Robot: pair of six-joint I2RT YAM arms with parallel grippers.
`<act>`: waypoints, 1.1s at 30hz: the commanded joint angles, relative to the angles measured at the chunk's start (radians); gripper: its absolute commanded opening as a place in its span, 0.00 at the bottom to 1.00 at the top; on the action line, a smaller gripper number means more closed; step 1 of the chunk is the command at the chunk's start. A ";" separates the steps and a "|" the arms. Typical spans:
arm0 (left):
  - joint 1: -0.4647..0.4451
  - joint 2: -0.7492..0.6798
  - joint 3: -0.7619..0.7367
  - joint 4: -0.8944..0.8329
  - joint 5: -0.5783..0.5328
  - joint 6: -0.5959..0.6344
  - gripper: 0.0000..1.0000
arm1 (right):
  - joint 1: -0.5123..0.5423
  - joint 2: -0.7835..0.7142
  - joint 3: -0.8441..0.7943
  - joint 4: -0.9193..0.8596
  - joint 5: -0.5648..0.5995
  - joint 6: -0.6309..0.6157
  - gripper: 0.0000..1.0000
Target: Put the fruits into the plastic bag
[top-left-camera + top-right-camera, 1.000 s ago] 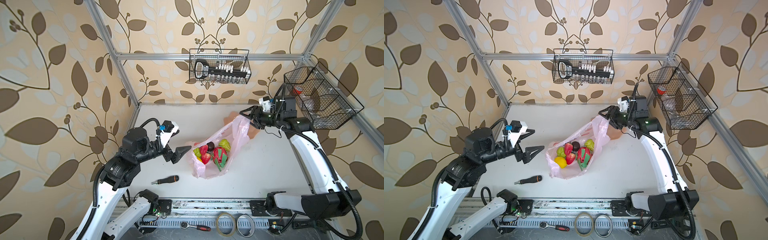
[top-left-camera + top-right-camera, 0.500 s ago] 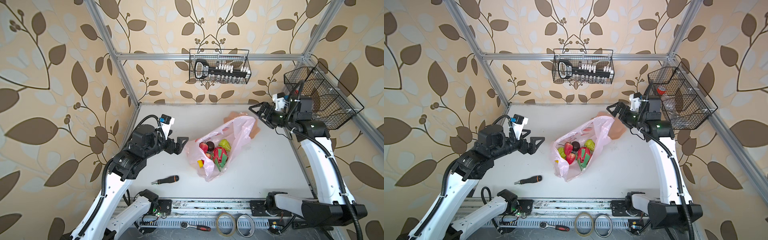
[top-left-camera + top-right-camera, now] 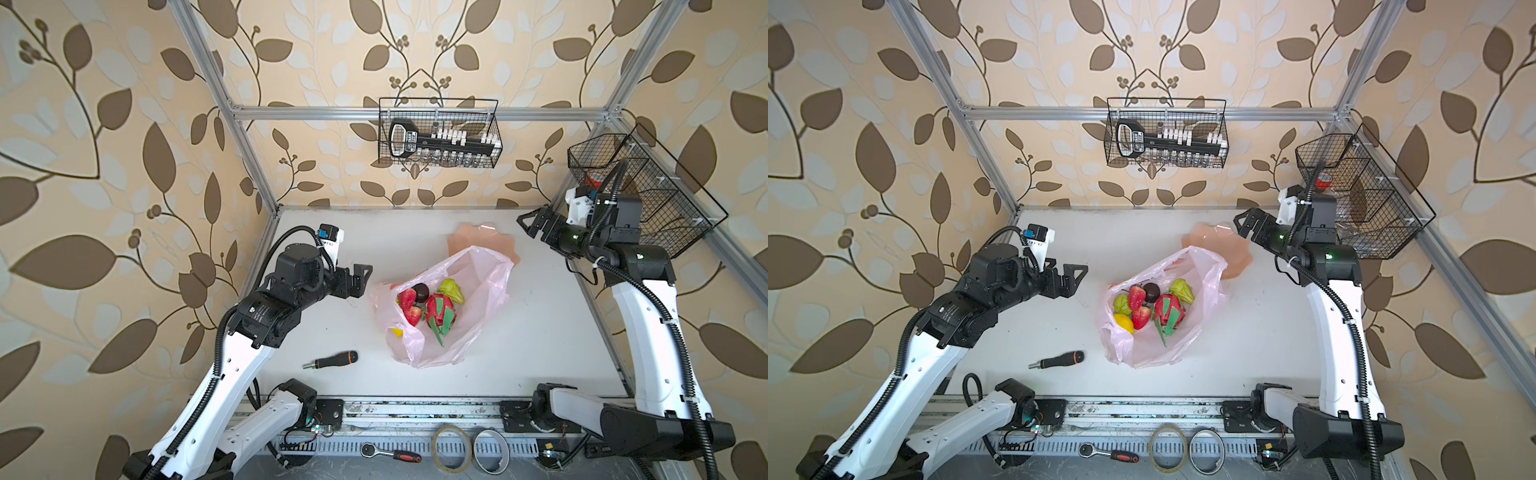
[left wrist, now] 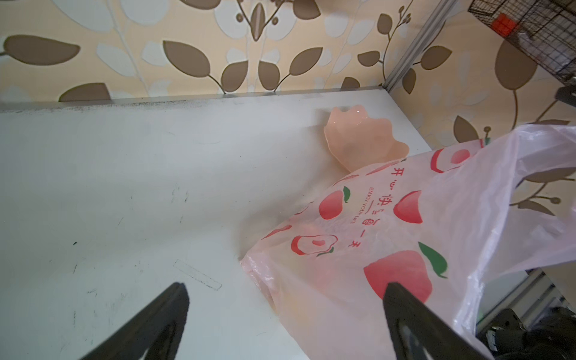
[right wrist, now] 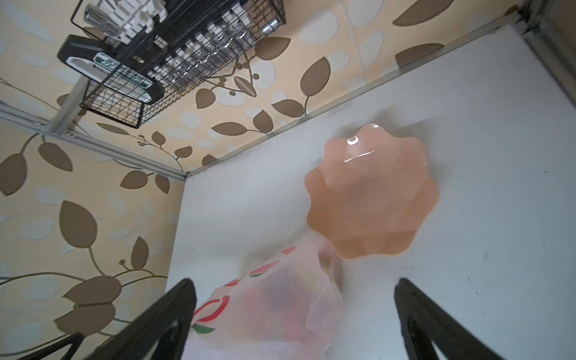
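The pale-pink plastic bag (image 3: 484,286) (image 3: 1202,270) lies slumped on the table with its mouth wide. Inside it lie the fruits: a dragon fruit (image 3: 440,309) (image 3: 1169,311), a green pear (image 3: 453,289), a dark plum (image 3: 1151,291), strawberries (image 3: 1136,297) and a lemon (image 3: 1124,322). My left gripper (image 3: 359,274) (image 3: 1073,274) hovers open just left of the bag, holding nothing. My right gripper (image 3: 530,222) (image 3: 1246,222) hangs open, high at the back right, clear of the bag. The left wrist view has the bag's printed side (image 4: 389,218) beyond my open left gripper (image 4: 284,285). In the right wrist view my right gripper (image 5: 294,281) is open above the bag (image 5: 274,311).
A peach scalloped plate (image 3: 473,235) (image 5: 371,190) lies behind the bag. A screwdriver (image 3: 332,359) lies at the front left. Wire baskets hang on the back wall (image 3: 438,133) and the right wall (image 3: 648,191). Tape rolls (image 3: 451,446) and a ratchet (image 3: 390,453) lie beyond the front rail.
My right gripper has opened off the bag's handle and drawn back to the right. The bag has sagged onto the table. My left gripper has turned and drawn slightly away from the bag.
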 commanded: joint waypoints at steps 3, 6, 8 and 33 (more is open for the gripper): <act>0.016 -0.029 -0.080 0.083 -0.180 -0.036 0.99 | -0.024 -0.011 -0.096 0.028 0.170 -0.105 1.00; 0.034 -0.030 -0.142 0.130 -0.285 -0.008 0.99 | -0.033 0.002 -0.172 0.080 0.248 -0.133 1.00; 0.076 -0.014 -0.192 0.174 -0.293 0.027 0.99 | -0.037 0.002 -0.236 0.132 0.293 -0.149 1.00; 0.465 0.366 -0.744 1.232 -0.053 0.108 0.99 | -0.056 -0.069 -1.038 1.171 0.524 -0.243 1.00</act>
